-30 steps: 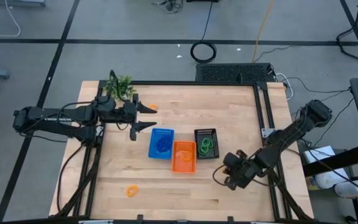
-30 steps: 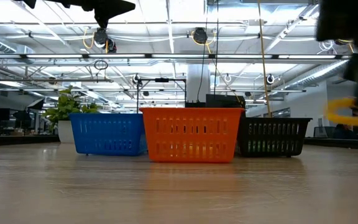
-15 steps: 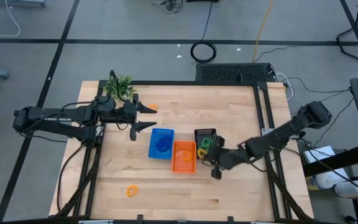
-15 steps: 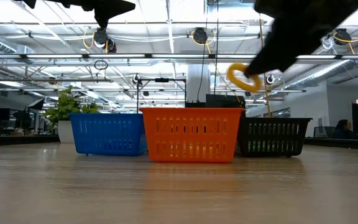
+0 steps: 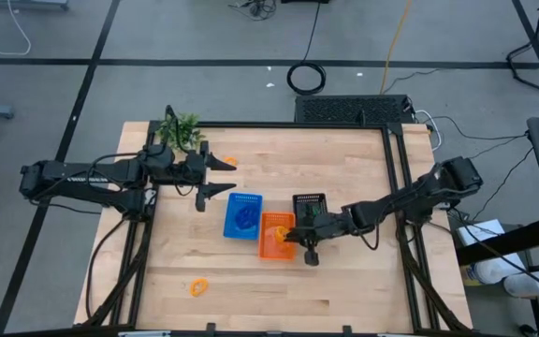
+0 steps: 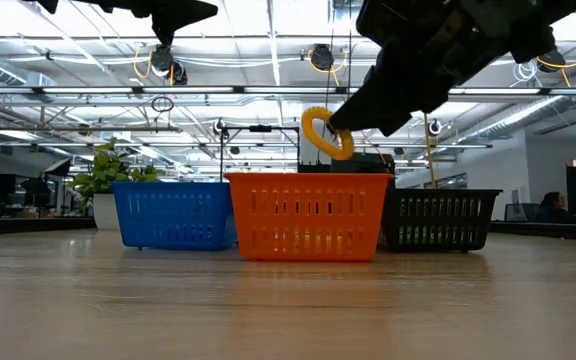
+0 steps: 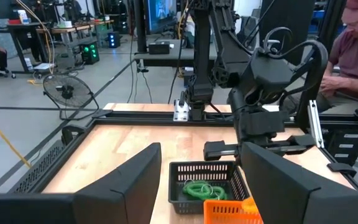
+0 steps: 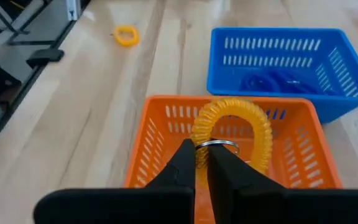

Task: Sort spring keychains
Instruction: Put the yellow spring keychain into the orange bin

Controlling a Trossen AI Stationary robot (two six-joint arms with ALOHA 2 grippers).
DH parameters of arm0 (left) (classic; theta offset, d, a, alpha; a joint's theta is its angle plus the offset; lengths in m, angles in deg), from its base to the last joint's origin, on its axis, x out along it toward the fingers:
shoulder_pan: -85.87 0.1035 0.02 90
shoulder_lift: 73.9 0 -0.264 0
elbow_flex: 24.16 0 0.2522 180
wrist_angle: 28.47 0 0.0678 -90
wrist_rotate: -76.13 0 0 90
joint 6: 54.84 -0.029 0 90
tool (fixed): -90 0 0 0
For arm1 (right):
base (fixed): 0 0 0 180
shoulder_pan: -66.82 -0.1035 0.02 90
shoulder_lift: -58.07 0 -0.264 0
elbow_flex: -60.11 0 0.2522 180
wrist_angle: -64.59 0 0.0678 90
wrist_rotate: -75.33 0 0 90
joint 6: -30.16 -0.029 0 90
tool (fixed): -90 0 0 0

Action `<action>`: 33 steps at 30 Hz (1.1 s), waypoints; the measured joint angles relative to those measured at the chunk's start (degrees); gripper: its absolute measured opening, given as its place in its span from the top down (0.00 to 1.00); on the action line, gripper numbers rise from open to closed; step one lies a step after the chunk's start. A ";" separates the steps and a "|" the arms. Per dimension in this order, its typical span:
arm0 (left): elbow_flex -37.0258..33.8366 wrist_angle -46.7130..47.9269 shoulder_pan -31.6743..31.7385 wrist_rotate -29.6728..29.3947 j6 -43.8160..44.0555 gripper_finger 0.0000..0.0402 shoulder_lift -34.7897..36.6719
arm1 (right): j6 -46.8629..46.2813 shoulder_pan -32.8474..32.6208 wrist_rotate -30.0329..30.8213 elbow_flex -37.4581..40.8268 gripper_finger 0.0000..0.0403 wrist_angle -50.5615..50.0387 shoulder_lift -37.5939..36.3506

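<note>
table (image 5: 344, 159) first: wood top w/ three small baskets side by side mid-table, so each colour gets its own bin. left arm waits back by the plant sprig (image 5: 181, 130), left gripper (image 5: 221, 178) w/ fingers spread, nothing in it, parked clear of the baskets prob to leave room. right arm reaches across from the far side; right gripper (image 8: 202, 163) clenched on the metal ring of an orange spring keychain (image 8: 232, 127), coil dangling just above the orange basket (image 8: 160, 134), looks like the matching bin, so drop seems next. blue basket (image 8: 291, 59) holds blue coils (image 8: 267, 81); black basket (image 7: 185, 171) holds green coils (image 7: 201, 188); orange basket has some orange inside in the high view, count unclear. leftovers still on the table: one orange keychain (image 5: 198, 286) near the front edge, another small orange one (image 5: 229, 163) near the left gripper
</note>
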 joint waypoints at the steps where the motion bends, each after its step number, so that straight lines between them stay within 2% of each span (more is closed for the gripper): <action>1: 0.00 0.02 0.00 -0.01 0.00 0.42 0.00 | -0.46 0.11 0.00 0.00 0.98 -0.18 0.00; 14: 0.00 0.00 0.01 -0.01 0.00 0.42 0.00 | -1.35 0.39 0.00 0.00 0.90 1.03 -0.04; 24: 0.00 0.00 0.01 -0.01 0.00 0.42 0.00 | -2.50 0.39 0.02 0.00 0.89 1.39 -0.04; 33: 0.00 0.00 0.00 -0.01 0.00 0.42 0.00 | -4.39 0.48 0.63 0.00 0.73 1.46 -0.04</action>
